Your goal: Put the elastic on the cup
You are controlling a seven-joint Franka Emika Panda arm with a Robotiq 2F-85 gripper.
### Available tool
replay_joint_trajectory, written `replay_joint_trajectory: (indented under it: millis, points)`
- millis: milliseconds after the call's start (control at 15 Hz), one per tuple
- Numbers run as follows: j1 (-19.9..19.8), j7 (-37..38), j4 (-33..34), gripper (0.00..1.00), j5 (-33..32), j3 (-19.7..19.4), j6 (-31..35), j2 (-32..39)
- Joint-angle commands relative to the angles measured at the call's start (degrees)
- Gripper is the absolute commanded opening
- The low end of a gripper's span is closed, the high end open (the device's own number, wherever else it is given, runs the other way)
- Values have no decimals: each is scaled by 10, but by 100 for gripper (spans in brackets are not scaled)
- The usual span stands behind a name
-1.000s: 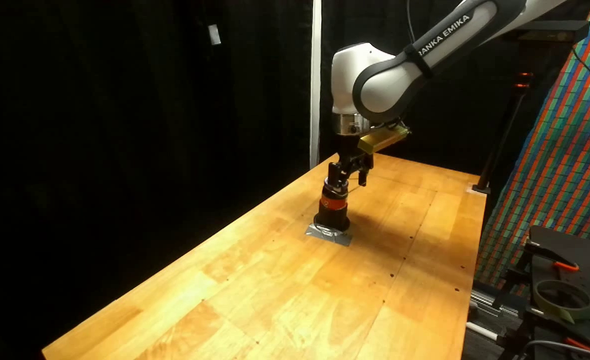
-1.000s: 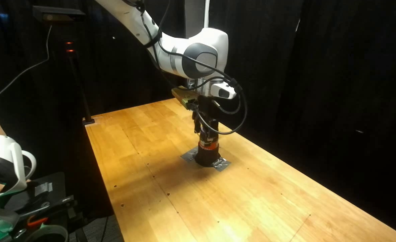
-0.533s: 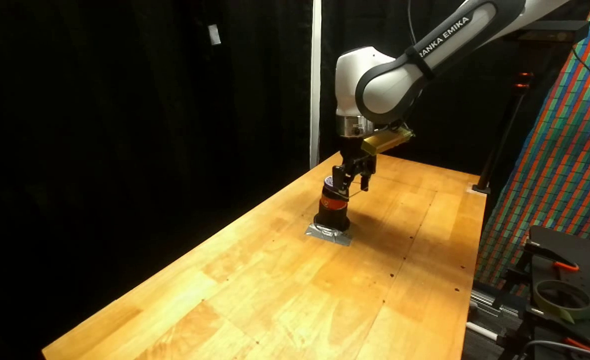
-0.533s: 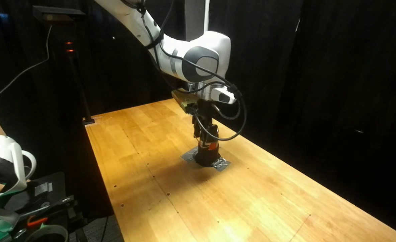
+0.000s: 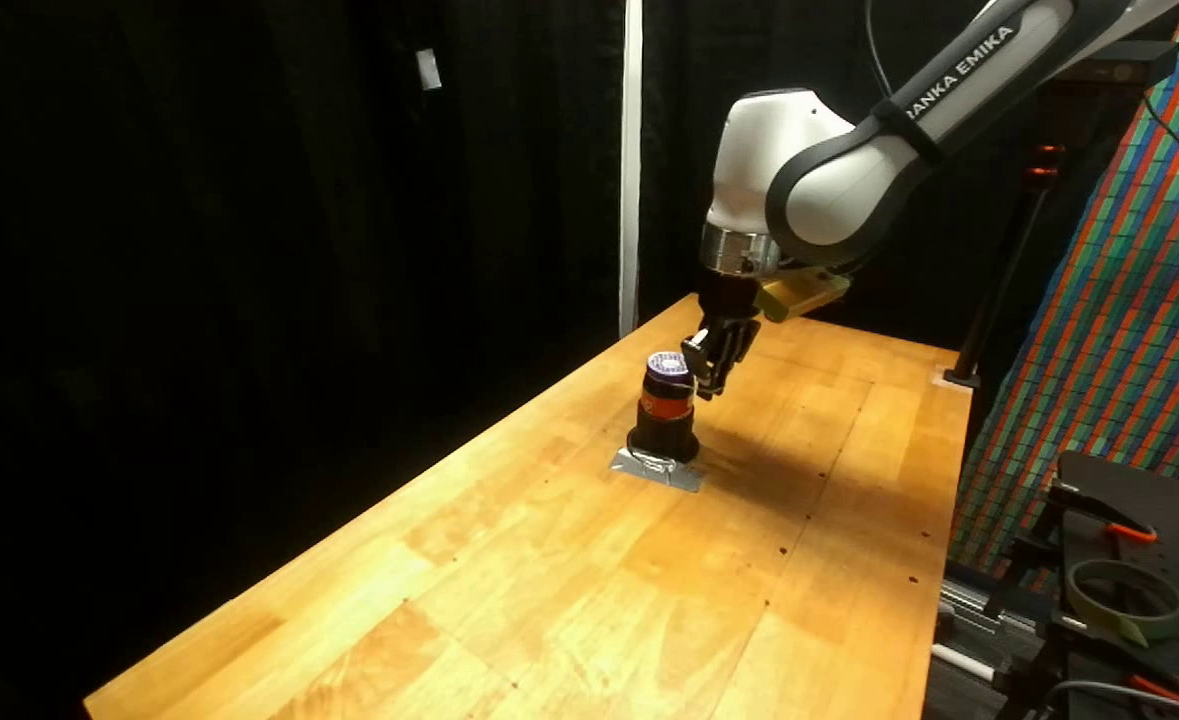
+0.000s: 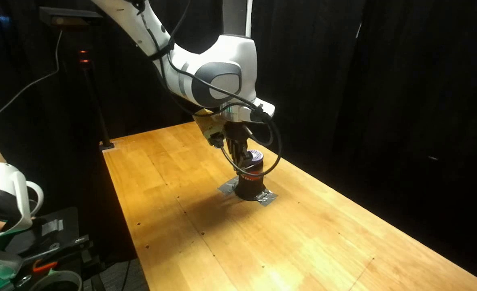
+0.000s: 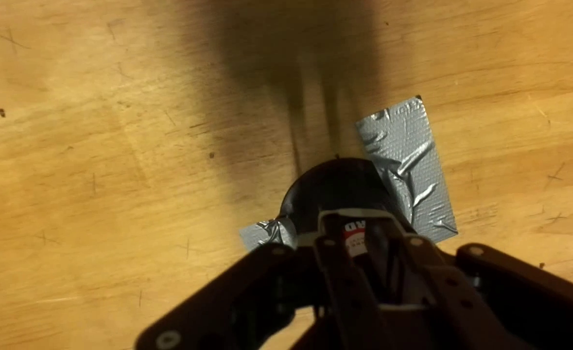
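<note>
The cup point(image 5: 666, 408) point(image 6: 251, 188) point(image 7: 337, 187), dark with an orange-red band, stands upright on the wooden table point(image 5: 589, 590). Its patterned pale top shows in both exterior views. My gripper point(image 5: 709, 386) point(image 6: 239, 165) point(image 7: 371, 238) hangs beside the cup's upper part, tips down. Its fingers stand near each other, and the red label shows through the narrow gap. In the wrist view a pale strip, likely the elastic point(image 7: 356, 212), spans the fingertips. A thin pale line also crosses the cup's upper side in an exterior view. I cannot tell whether the elastic goes round the cup.
Silver tape point(image 5: 656, 470) point(image 6: 267, 198) point(image 7: 410, 170) fixes the cup's base to the table. A black post point(image 5: 999, 270) point(image 6: 96, 105) rises at a table corner. A side stand with a tape roll point(image 5: 1124, 600) sits beyond the edge. Cables point(image 6: 276, 141) loop from the wrist.
My gripper has moved sideways off the cup, away from above its top, which is now uncovered. The fingers have come much nearer each other. The cup stays in place.
</note>
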Motion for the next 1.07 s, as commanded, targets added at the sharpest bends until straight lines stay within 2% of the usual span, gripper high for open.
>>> replay_joint_trajectory:
  millis: [0,67,133,400,600,867,1000]
  points:
    - [-7,-23,-97,8,6,10,115,-52]
    - [-5,-23,-114,6,4,9,149,-55]
    - [-2,-22,-131,10,-1,6,190,-57]
    - [-9,-32,-183,13,21,16,328,-55]
    - [-10,-34,-212,11,31,18,417,-48]
    - [-29,-35,-248,10,47,46,520,-48]
    - [-52,1,-261,11,12,67,568,-45]
